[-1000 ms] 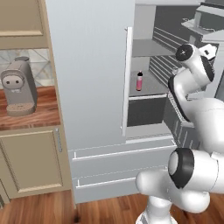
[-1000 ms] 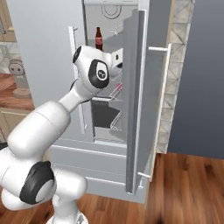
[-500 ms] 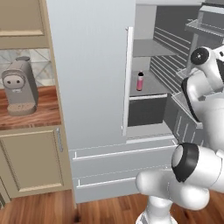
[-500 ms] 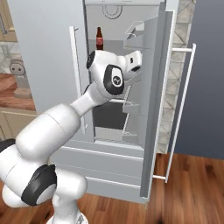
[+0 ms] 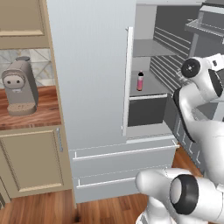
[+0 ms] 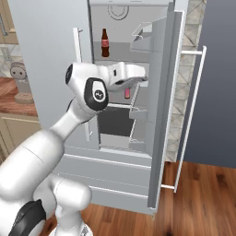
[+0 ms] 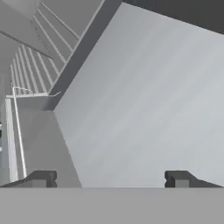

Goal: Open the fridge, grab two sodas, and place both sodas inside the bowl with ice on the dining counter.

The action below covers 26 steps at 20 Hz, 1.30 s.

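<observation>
My two-finger gripper (image 7: 109, 178) is spread wide and holds nothing; its two dark fingertips (image 7: 41, 178) stand far apart, and beyond them lies the pale grey inner face of the open right door of the tall light-grey French-door fridge (image 5: 94, 83). From the right base camera my white hand (image 6: 126, 73) reaches into the fridge's open right half, level with the middle shelf.

Just beside my hand, a little below it on that shelf, stands one small red-labelled bottle (image 6: 127, 93), partly hidden by my wrist; from the left base camera the same bottle (image 5: 140, 81) stands upright and alone near the shelf's front edge. One shelf higher in the fridge stands one dark-brown cola bottle with a red label and narrow neck (image 6: 105, 43), upright and apart from my hand. That makes two bottles in the fridge.

The fridge's right door (image 6: 168, 101) is swung open, wire-edged bins on its inner face close to my hand. Its left door is closed, and two drawers sit below. Left of the fridge, one grey coffee machine (image 5: 19, 86) stands on a reddish wood counter (image 5: 39, 113) above beige cabinets (image 5: 30, 159).
</observation>
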Motion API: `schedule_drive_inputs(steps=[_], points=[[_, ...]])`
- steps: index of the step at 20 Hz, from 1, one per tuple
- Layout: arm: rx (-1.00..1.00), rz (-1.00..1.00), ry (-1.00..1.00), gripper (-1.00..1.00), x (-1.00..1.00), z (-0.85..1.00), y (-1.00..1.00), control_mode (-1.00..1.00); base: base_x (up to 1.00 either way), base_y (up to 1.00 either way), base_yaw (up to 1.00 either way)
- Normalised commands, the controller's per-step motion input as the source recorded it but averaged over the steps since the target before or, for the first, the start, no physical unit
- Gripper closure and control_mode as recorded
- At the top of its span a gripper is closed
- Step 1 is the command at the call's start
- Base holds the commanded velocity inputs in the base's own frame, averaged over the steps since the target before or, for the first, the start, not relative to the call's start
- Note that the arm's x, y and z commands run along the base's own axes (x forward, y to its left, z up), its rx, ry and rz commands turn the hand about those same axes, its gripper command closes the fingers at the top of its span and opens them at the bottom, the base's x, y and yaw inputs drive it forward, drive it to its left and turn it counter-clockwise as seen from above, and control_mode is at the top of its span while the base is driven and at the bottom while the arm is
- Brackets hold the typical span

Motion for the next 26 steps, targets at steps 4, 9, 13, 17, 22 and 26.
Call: schedule_drive_inputs(steps=[4, 9, 13, 17, 22, 26], points=[[0.01, 0.0, -0.02, -1.0, -0.29, 0.09, 1.0, -1.0, 0.0, 0.0, 0.0], [0.12, 0.0, 0.0, -1.0, -0.35, 0.01, 1.0, -1.0, 0.0, 0.0, 0.0], [0.25, 0.0, 0.0, -1.0, -0.24, 0.0, 1.0, -1.0, 0.0, 0.0, 0.0], [0.39, 0.04, 0.0, -1.0, 0.01, -0.1, 0.93, -1.0, 0.0, 0.0, 0.0], [0.25, 0.08, 0.01, -1.0, 0.29, 0.04, 0.46, -1.0, 0.0, 0.0, 0.0], [0.1, 0.17, 0.02, -1.0, 0.69, 0.02, 0.21, -1.0, 0.0, 0.0, 0.0]])
